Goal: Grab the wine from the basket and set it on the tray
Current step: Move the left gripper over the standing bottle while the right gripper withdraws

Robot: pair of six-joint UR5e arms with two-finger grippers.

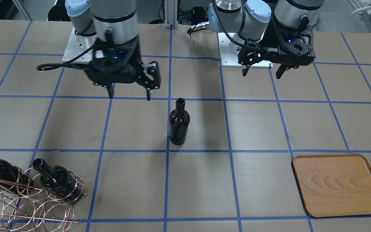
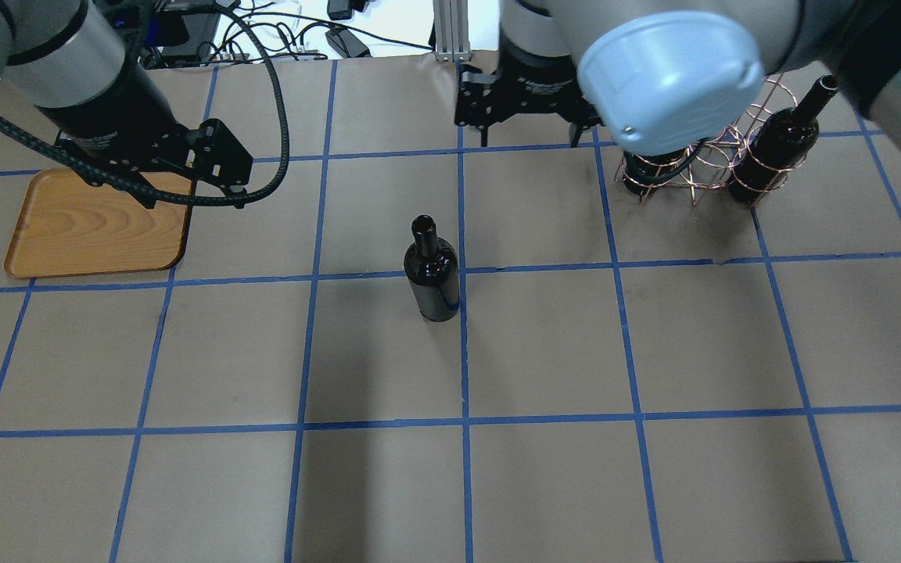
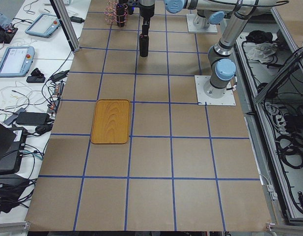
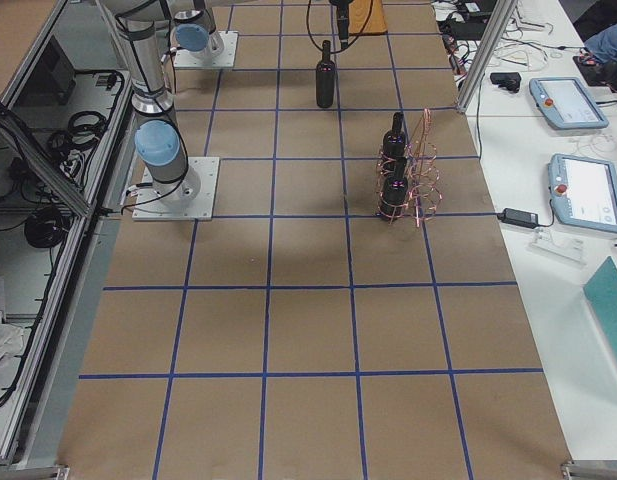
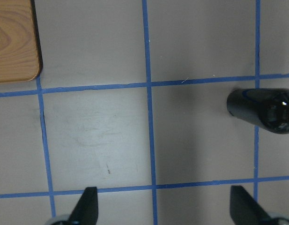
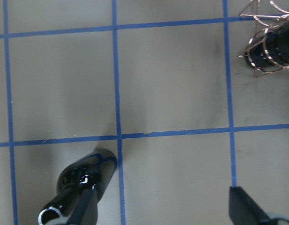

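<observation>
Glossy near-black glass, the wine bottle stands upright and alone on the paper-covered table, beside a crossing of blue tape lines, with neither of my grippers touching it. To the bottle's left my left gripper hangs above the table with its fingers spread wide and holding nothing, and the wooden tray lies farther out on that same side. To the bottle's right my right gripper hangs likewise spread and unladen, and farther right the copper wire basket holds two more dark bottles.
</observation>
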